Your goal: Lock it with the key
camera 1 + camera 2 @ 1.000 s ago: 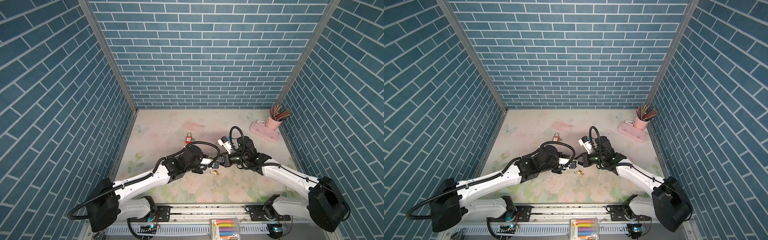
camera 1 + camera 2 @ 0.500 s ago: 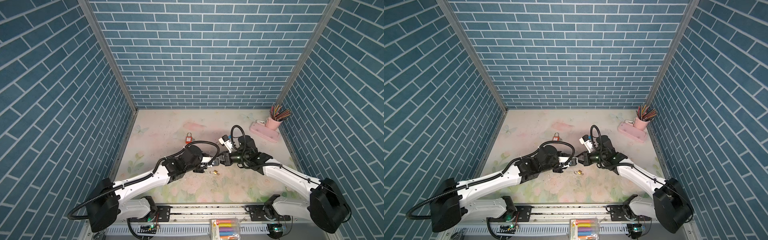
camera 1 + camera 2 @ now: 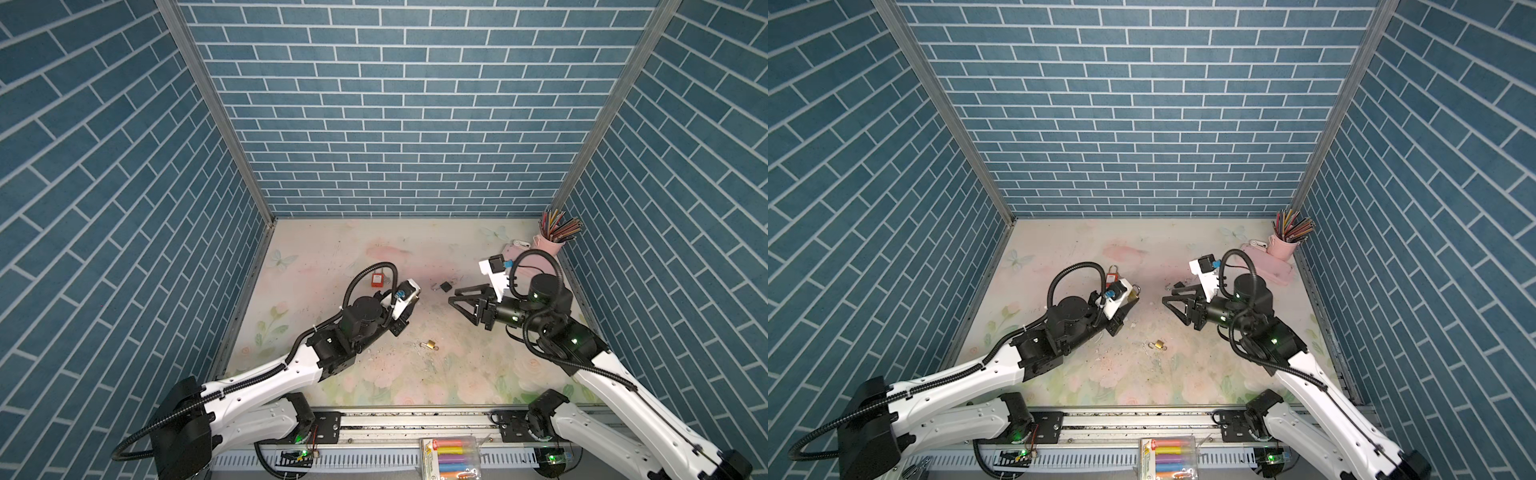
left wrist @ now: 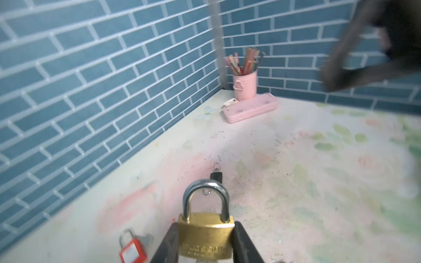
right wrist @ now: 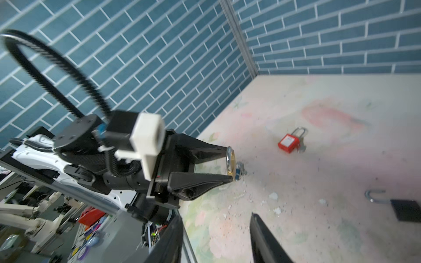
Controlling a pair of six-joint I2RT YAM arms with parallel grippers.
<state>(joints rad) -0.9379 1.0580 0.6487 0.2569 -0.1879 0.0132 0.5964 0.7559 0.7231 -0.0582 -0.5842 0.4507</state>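
My left gripper (image 4: 205, 225) is shut on a brass padlock (image 4: 205, 236), gripping its two narrow sides, and holds it well above the table. The steel shackle (image 4: 206, 184) sits closed and points away from the wrist. In a top view the brass padlock (image 3: 1133, 295) peeks out under the left wrist camera. My right gripper (image 3: 453, 296) hangs open and empty a short way right of it, fingers (image 5: 262, 236) apart over bare table. A small bluish-silver bit (image 5: 238, 172) shows beside the lock; I cannot tell whether it is the key.
A red padlock (image 3: 377, 280) with a key lies behind the left arm. A black padlock (image 3: 445, 286) with an open shackle lies between the grippers, further back. A tiny brass padlock (image 3: 430, 344) lies nearer the front. A pink cup of pencils (image 3: 550, 245) and a pink case (image 4: 250, 108) fill the back right corner.
The right gripper, shut at the left gripper's tip before, has opened and drawn back to the right. The left gripper keeps its hold on the brass padlock.
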